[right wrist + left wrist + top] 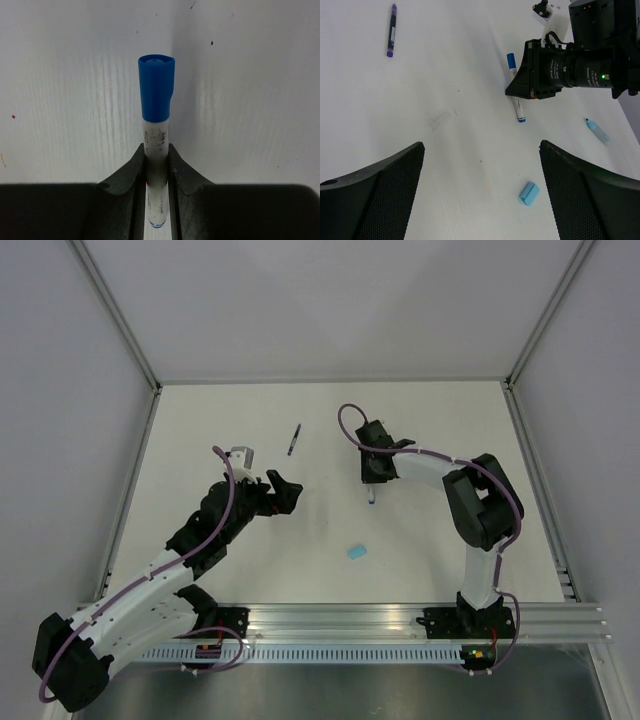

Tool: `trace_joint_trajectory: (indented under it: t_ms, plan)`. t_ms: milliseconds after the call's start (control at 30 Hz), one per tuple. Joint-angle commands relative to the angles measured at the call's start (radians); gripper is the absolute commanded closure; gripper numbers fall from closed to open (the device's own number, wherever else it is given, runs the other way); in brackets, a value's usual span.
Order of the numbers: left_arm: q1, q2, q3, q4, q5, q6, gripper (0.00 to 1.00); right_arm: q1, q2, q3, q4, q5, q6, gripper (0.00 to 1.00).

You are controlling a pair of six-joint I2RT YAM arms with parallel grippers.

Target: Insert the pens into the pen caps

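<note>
Pen clamped in R gripper; L gripper spread wide.

Matt white table, smooth plastic blue-and-white pen, mesh-textured black fingers on the left end effector.

There are two pens: a dark pen at the far middle and a blue-and-white pen to its right. There are two pale light-blue caps, a stubby cap near the middle and a pointed cap further right that shows only in the left wrist view. There are two arms, one bearing the left gripper and one the right gripper.
</note>
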Motion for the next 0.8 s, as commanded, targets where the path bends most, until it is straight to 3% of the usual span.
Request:
trace_joint_trajectory:
  t_ms: [0,200,767]
  plan:
    - [-0.001,-0.021,-0.002,-0.005,-0.042,0.028,0.0,-0.005,0.042,0.073,-0.082,0.093,0.054,0.8]
    - [-0.001,-0.009,0.001,-0.005,-0.042,0.027,0.0,-0.01,0.041,0.066,-0.071,0.097,0.076,0.64]
    - [-0.001,0.068,0.024,0.015,0.077,0.076,0.0,-0.028,-0.095,0.066,-0.106,0.076,0.028,0.56]
